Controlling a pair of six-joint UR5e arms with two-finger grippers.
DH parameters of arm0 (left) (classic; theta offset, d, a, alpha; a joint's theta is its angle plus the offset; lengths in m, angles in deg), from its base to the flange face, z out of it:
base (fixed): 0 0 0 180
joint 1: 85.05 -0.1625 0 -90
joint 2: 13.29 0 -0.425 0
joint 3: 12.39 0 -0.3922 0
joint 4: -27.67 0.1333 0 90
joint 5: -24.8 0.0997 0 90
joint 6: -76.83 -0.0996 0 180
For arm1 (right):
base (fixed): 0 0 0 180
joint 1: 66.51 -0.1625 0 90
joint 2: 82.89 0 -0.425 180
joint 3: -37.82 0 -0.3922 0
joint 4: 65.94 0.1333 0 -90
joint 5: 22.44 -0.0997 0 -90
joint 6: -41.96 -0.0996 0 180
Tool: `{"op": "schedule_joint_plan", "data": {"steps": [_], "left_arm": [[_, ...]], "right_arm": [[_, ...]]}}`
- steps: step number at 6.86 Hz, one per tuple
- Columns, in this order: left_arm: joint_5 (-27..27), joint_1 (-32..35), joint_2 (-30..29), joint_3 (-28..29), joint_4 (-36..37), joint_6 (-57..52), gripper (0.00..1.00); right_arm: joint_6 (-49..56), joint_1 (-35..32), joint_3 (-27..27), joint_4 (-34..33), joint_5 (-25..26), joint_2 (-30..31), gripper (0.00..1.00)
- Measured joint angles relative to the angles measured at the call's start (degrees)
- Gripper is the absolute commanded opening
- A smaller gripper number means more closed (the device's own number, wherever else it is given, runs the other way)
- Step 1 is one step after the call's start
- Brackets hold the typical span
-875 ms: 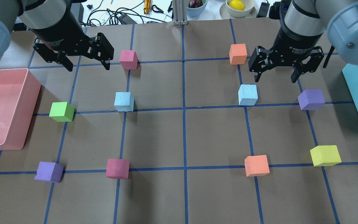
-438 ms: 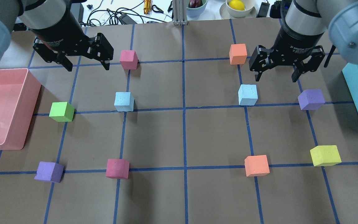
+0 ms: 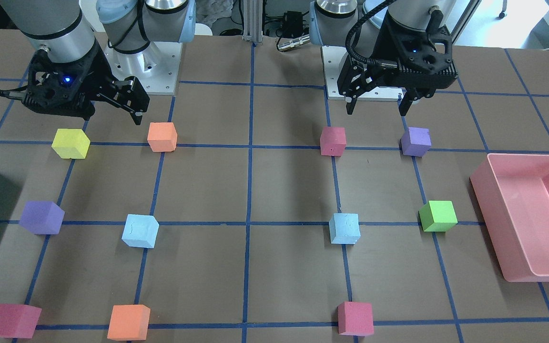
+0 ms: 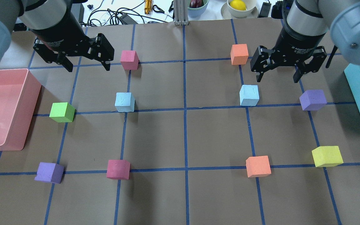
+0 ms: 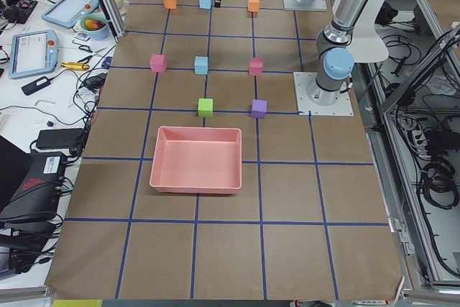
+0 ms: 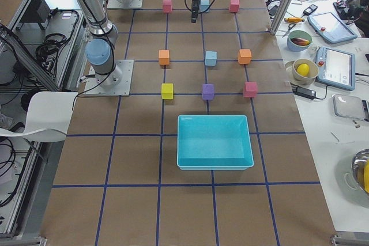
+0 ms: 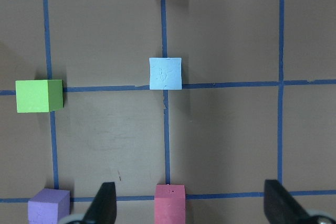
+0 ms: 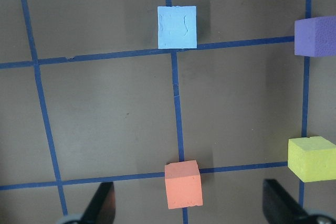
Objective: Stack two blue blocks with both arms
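Left gripper (image 4: 88, 67) and right gripper (image 4: 277, 79) both spread wide, holding nothing. First blue block (image 4: 124, 102) on table near pink bin (image 4: 32, 100); second blue block (image 4: 249, 95) far from it, unstacked.

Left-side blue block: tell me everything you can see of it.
The left-side blue block is a pale sky-blue foam cube, top face pitted and faintly creased. It sits flat on the brown paper, at a crossing of blue tape lines. Nothing touches it; the green cube stands apart. The left gripper, open, hovers clear of it.
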Motion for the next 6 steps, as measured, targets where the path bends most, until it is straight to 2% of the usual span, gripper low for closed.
{"op": "schedule_joint_plan", "data": {"steps": [4, 5, 6], "left_arm": [[0.0, 0.0, 0.0, 0.0, 0.0, 0.0, 1.0], [0.0, 0.0, 0.0, 0.0, 0.0, 0.0, 1.0], [0.0, 0.0, 0.0, 0.0, 0.0, 0.0, 1.0]], "right_arm": [[-0.6, 0.2, 0.7, 1.2, -0.1, -1.8, 1.0], [-2.1, 0.4, 0.8, -1.3, 0.0, -4.5, 1.0], [-2.9, 0.4, 0.8, -7.5, 0.0, -8.7, 1.0]]}}
